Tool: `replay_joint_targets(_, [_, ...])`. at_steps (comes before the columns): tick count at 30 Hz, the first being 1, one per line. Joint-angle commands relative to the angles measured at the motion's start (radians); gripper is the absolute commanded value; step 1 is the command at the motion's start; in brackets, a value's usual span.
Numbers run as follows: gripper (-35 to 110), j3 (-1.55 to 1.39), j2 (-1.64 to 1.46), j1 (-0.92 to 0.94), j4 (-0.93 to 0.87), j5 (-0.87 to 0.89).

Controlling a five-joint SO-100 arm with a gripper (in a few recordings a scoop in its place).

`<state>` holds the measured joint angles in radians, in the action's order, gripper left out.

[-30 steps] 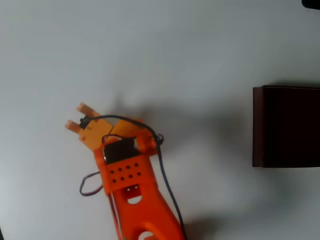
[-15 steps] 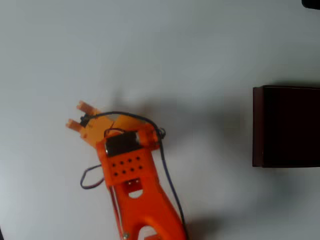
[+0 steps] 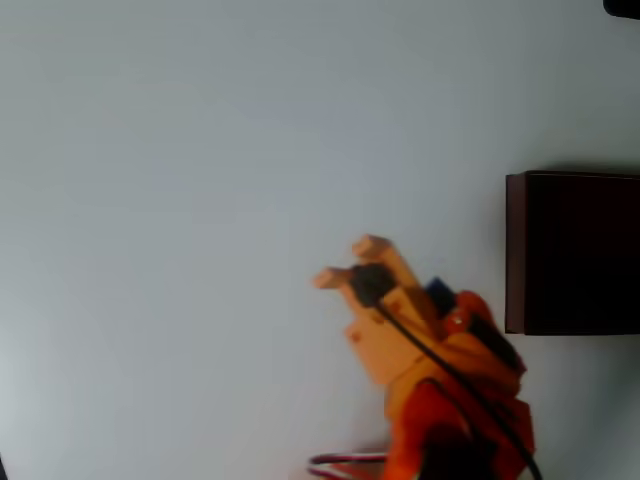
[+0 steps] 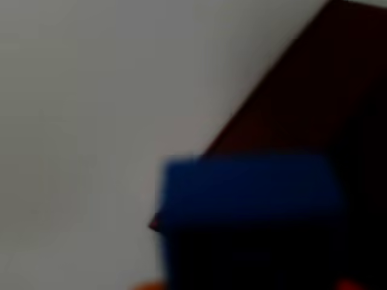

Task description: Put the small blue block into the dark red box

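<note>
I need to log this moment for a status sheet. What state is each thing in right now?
Small bright blue rectangular block: held up close before the wrist camera, off the table, not yet in the box.
Large dark maroon square-edged box: open-topped, upright, dark inside; contents cannot be told.
Orange two-finger gripper: raised beside the box's left wall in the overhead view, apparently shut on the block.

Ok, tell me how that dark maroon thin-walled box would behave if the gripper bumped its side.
The dark maroon thin-walled box would probably slide rather than tip: in the overhead view it sits flat and broad on the smooth white table. Its thin walls suggest it is light for its size, so a nudge from the orange gripper might shift it. The walls look straight, so likely stiff.
</note>
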<state>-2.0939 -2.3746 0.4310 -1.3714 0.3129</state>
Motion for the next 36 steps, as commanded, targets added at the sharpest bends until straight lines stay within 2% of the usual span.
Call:
replay_joint_targets(1, [0,-0.032,0.002,0.117,0.133,-0.038])
replay_joint_targets(11, [0,0.112,0.449,0.247,0.402,-0.091])
replay_joint_targets(13, [4,0.140,0.534,0.267,0.431,-0.095])
replay_joint_targets(17, [20,0.173,0.644,0.295,0.449,-0.103])
replay_joint_targets(21, [22,0.135,0.623,0.278,0.463,-0.117])
replay_joint_targets(25, [23,0.002,0.423,0.212,0.454,-0.149])
replay_joint_targets(29, [24,-0.216,0.060,0.084,0.408,-0.224])
replay_joint_targets(33, [27,-0.420,-0.333,-0.127,0.331,-0.331])
replay_joint_targets(36, [22,-0.572,-0.650,-0.328,0.264,-0.434])
